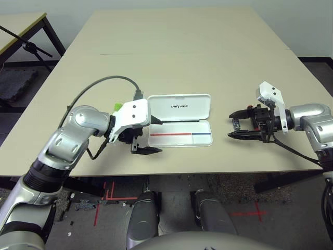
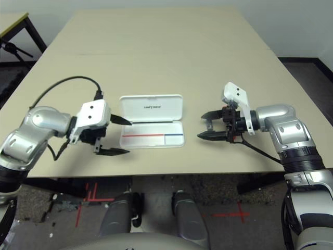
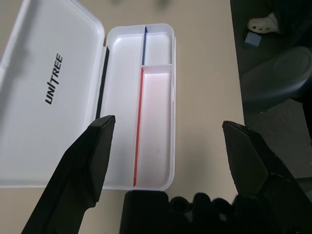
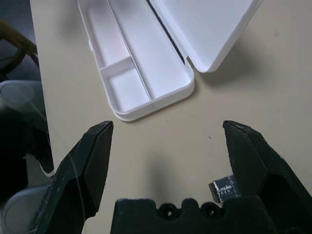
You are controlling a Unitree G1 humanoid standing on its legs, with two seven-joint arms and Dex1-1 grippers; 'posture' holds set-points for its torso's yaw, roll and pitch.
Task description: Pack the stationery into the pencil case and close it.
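Note:
The white pencil case (image 1: 179, 108) lies open mid-table, its lid with black lettering laid flat at the back. Its tray (image 3: 156, 141), marked by a red-and-blue stripe, holds nothing that I can see. My left gripper (image 1: 158, 137) stands open at the case's left end, its fingers (image 3: 92, 161) on either side of the tray's end. A lime-green edge of the highlighter (image 1: 118, 107) peeks out behind that wrist. My right gripper (image 1: 230, 125) is open, a short way right of the case. A tiny dark grey block (image 4: 224, 189) lies on the table by one of its fingers.
A grey cable (image 1: 99, 83) loops over the table from my left arm. A second table (image 1: 21, 23) and a black stand (image 1: 31, 47) are off to the far left. The tabletop (image 1: 182, 47) stretches wide behind the case.

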